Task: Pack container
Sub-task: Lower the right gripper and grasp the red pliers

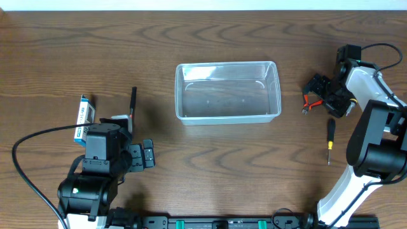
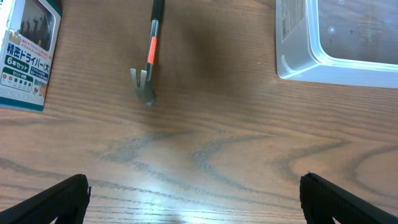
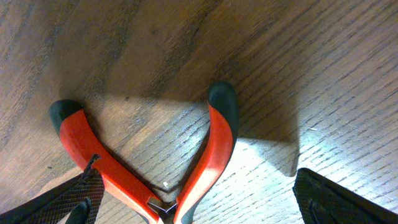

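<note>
Your grippers, both spread wide, flank the clear plastic container.
Overhead, it sits well beyond your left gripper and near your right gripper, which hangs over red-handled pliers, a screwdriver close by. Left wrist: a claw hammer lies ahead between the fingers, the container's corner past the right one. Right wrist: the pliers' right handle lies between the open fingers.
</note>
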Robot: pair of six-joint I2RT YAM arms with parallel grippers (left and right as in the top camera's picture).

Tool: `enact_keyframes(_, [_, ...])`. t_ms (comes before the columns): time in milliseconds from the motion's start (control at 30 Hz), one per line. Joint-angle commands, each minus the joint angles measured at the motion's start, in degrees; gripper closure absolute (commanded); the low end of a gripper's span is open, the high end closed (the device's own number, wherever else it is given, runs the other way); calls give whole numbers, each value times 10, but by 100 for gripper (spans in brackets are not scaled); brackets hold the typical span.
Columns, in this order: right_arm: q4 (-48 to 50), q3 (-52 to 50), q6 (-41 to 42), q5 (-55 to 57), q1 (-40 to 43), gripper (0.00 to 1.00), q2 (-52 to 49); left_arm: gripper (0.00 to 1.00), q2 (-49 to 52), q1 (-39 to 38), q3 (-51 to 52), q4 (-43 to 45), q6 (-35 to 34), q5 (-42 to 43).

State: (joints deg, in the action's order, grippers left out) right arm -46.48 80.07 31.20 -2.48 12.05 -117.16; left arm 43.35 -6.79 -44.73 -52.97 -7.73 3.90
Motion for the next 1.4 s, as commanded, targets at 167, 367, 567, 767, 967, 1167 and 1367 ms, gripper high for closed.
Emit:
enact_keyframes(167, [1, -2, -22, 34, 6, 1, -17, 2, 0, 3, -9, -3, -5, -6])
enact_keyframes(367, [8, -2, -30, 34, 6, 1, 2, 2, 0, 3, -8, -4, -5, -6])
enact_keyframes(567, [8, -2, -26, 36, 6, 1, 12, 2, 0, 3, -8, -4, -5, -6])
enact_keyframes(767, [13, -2, -26, 38, 6, 1, 18, 2, 0, 3, -8, -4, -5, -6])
enact_keyframes(967, [11, -2, -26, 40, 6, 1, 18, 2, 0, 3, -8, -4, -5, -10])
enact_keyframes(1167, [10, -2, -40, 27, 4, 1, 18, 2, 0, 3, -8, -4, -5, -12])
enact_keyframes(1367, [23, -2, -90, 14, -16, 1, 20, 2, 0, 3, -8, -4, -5, -12])
